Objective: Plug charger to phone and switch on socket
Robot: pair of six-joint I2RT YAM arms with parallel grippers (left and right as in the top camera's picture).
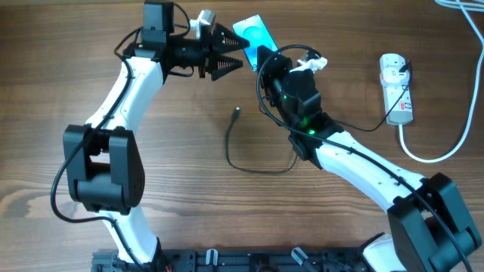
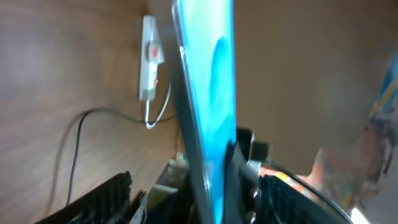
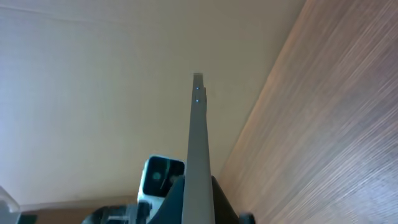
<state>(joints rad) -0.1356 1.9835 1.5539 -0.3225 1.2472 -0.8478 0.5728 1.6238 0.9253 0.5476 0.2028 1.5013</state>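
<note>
The phone (image 1: 253, 32), its teal screen lit, is held tilted up off the table at the back centre. My right gripper (image 1: 265, 59) is shut on its lower end; the right wrist view shows the phone (image 3: 198, 124) edge-on between the jaws (image 3: 198, 202). My left gripper (image 1: 238, 53) is open, with its fingers spread on either side of the phone (image 2: 208, 93) in the left wrist view (image 2: 208, 208). The charger (image 1: 231, 151) lies on the table, its connector (image 1: 237, 113) free. The socket (image 1: 395, 89) lies at the right and also shows in the left wrist view (image 2: 149, 59).
A white cable (image 1: 446, 151) loops from the socket towards the back right corner. The charger's black cable runs under my right arm towards the socket. The brown wooden table (image 1: 76, 60) is bare at the left.
</note>
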